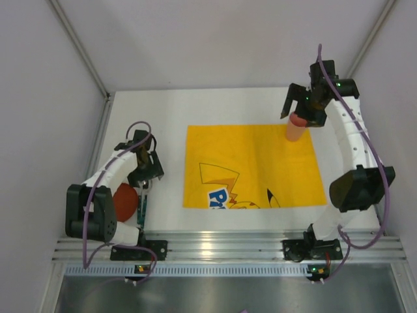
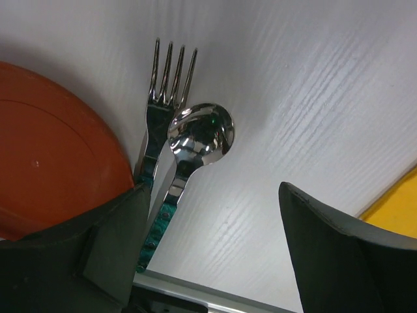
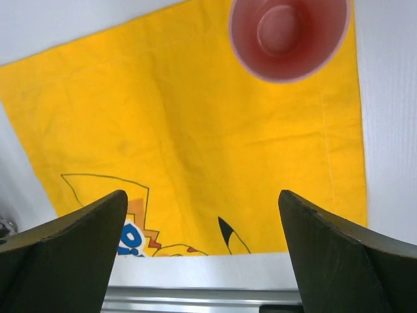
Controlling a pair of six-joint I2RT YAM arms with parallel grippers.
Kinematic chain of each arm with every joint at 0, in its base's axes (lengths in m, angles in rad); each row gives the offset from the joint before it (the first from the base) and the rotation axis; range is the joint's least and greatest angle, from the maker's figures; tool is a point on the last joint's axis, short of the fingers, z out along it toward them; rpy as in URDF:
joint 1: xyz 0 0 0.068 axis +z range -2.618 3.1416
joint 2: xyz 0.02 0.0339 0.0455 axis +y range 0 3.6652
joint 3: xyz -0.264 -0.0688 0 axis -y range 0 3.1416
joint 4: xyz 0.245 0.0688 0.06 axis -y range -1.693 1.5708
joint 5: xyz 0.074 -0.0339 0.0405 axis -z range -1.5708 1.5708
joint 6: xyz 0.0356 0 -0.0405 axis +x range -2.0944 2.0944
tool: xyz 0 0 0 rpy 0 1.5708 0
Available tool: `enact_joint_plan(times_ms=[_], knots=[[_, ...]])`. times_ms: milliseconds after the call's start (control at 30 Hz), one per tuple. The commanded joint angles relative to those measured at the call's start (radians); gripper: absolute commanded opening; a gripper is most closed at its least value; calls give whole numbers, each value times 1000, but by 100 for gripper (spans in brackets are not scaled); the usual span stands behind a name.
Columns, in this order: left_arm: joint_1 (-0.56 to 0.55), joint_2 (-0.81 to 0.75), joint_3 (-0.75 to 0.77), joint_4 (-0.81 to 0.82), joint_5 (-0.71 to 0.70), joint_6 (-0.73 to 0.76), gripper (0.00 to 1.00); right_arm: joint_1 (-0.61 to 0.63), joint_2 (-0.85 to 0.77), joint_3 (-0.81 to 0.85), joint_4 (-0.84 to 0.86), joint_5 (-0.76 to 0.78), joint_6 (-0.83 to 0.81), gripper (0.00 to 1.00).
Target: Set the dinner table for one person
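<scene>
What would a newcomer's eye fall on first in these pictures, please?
The bright yellow placemat with its cartoon print, spread across the middle of the white dinner table, catches the eye first. A pink cup stands upright at its far right corner. At the near left edge, a red plate lies with a fork and spoon side by side next to it.

Left arm (image 1: 107, 171): white tubular links, black joint housings.
Right arm (image 1: 350, 134): the same white links, with one large rounded black joint.
Cables (image 1: 319, 55): thin, purple, one looping loosely along each arm.
Bases (image 1: 138, 250): black blocks with tiny lights, orange on the left one, green on the right.
Left gripper (image 2: 212, 195): matte black, broad wedge-shaped fingers (image 2: 339, 254).
Right gripper (image 3: 202, 202): identical.
</scene>
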Motion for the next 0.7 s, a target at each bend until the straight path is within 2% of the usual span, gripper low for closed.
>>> enact_joint_plan(times_ms=[0,133,333,433,467,567,600,667], knots=[[20,56,-3,103,4,15,85,27,-142,-145,44,-15,6,100],[29,135,35,144,24,30,84,36,-222,-285,80,-19,11,100],[31,235,87,149,-6,50,81,39,-261,-329,84,-20,9,100],[31,258,92,149,-17,61,67,38,-264,-324,84,-15,11,100],[33,259,90,149,-20,65,57,38,-264,-324,84,-15,14,100],[37,253,73,166,-14,74,45,38,-265,-322,84,-13,18,100],[40,253,63,169,-5,78,35,38,-265,-324,82,-13,18,100],[43,256,56,173,3,85,24,39,-264,-322,82,-13,21,100]])
